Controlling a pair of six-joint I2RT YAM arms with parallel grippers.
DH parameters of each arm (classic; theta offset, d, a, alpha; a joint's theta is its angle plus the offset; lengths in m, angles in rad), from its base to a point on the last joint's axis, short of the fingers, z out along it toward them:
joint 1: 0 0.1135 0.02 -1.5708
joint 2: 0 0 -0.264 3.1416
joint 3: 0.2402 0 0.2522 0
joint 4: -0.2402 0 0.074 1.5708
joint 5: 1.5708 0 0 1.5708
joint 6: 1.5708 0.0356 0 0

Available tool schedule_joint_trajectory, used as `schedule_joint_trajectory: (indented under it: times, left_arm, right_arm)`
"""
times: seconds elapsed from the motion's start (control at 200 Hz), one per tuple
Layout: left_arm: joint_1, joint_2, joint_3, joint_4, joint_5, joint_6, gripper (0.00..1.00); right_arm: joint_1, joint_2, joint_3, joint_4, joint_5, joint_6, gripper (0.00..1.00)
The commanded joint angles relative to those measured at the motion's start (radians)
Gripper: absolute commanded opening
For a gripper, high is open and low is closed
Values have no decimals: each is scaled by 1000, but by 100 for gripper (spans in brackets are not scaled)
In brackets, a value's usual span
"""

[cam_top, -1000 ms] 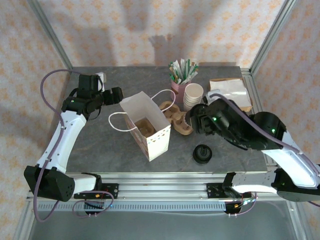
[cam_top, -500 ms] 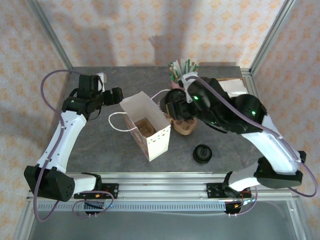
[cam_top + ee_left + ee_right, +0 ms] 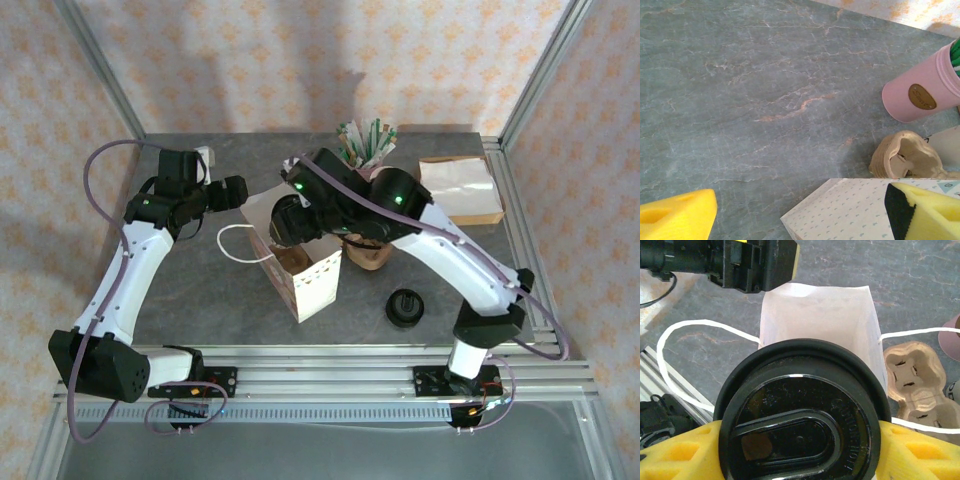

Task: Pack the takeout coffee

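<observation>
**One lidded coffee held above an open paper bag**

Close to the worktop's [image 3: 200, 290] front edge, right of centre, a second black round lid [image 3: 405, 307] sits alone.

Further in, a white paper bag [image 3: 318, 280] with cord handles stands open at mid-worktop. The right gripper [image 3: 287, 220] hangs over its mouth. Its yellow foam pads [image 3: 920, 450] are clamped on either side of the takeout coffee [image 3: 800, 415], at or just under the glossy black lid. The cup looks tilted and not yet inside the bag.

It is probably a thin paper cup. If so, the walls will give if squeezed, the lid may pop, and any liquid will slosh. The stiffer band under the lid rim seems the best place to hold.

At the bag's far left corner the left gripper [image 3: 238, 190] has its pads [image 3: 677, 220] wide apart and grips nothing. I cannot tell whether they touch the bag.

Right of the bag lie a brown pulp carrier [image 3: 912, 380] and, near the far edge, a pink cup [image 3: 922, 92].
</observation>
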Motion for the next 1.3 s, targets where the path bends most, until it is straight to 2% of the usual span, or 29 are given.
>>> schedule_joint_trajectory:
  times: [0.0,0.47,0.746,1.291]
  left_arm:
    - [4,5,-9,3,15,1,89]
    - [4,3,-9,4,19,0,88]
    - [4,5,-6,1,16,2,88]
    - [4,6,-3,-3,18,3,88]
  right_arm:
    - [3,53,83,-126,33,38,64]
    - [4,178,91,-195,90,28,65]
    - [-13,232,107,-216,29,29,63]
    - [-31,321,163,-333,20,77,62]
